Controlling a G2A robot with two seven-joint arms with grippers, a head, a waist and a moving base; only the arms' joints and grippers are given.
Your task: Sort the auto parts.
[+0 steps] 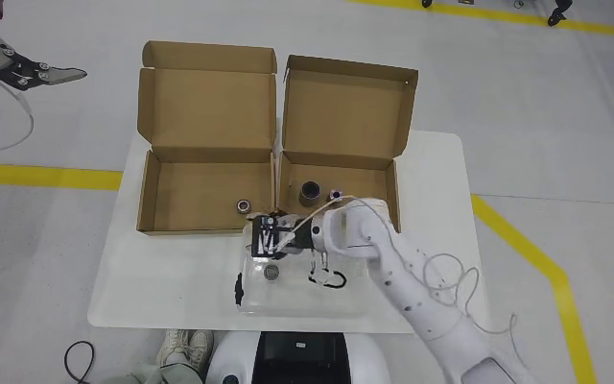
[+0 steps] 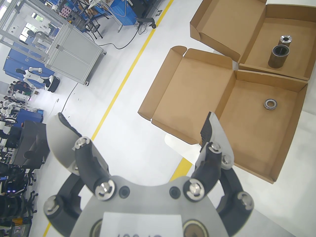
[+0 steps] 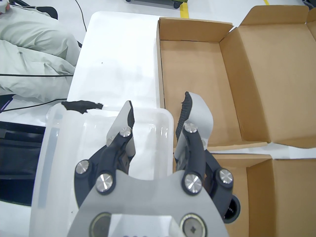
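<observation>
Sorting looks partly done: the right claw [image 1: 271, 236] hangs above the back rim of the clear tray [image 1: 251, 300], right where the tray meets the two open boxes. Its fingers [image 3: 122, 122] stand apart with nothing between them, ready, I'd say, to drop onto a part. And there are parts to take: a metal ring [image 1: 271, 273] lies loose in the tray just below the claw, and a black hook [image 1: 326, 279] lies in the tray too, nearer the surface's right edge. The tray sits at the near edge of the surface [image 1: 436, 192], within easy reach of the arms, which reads as the supply point.

Behind it, the boxes do the sorting. The left box [image 1: 192, 197], toward the left edge, holds a single bearing [image 1: 243, 204] near its front right corner. The right box [image 1: 338, 125] holds a dark tube [image 1: 310, 192] standing upright and a small bushing [image 1: 335, 195] just beside it. Like goes with like, it seems, so the ring looks bound for the left box. Lids are thrown back toward the far edge, leaving both boxes open from above.

The left claw [image 2: 135, 127] is spread wide and empty. It is held high beyond the surface's left edge, judging by the floor beneath it, and so is out of the working arm's way
</observation>
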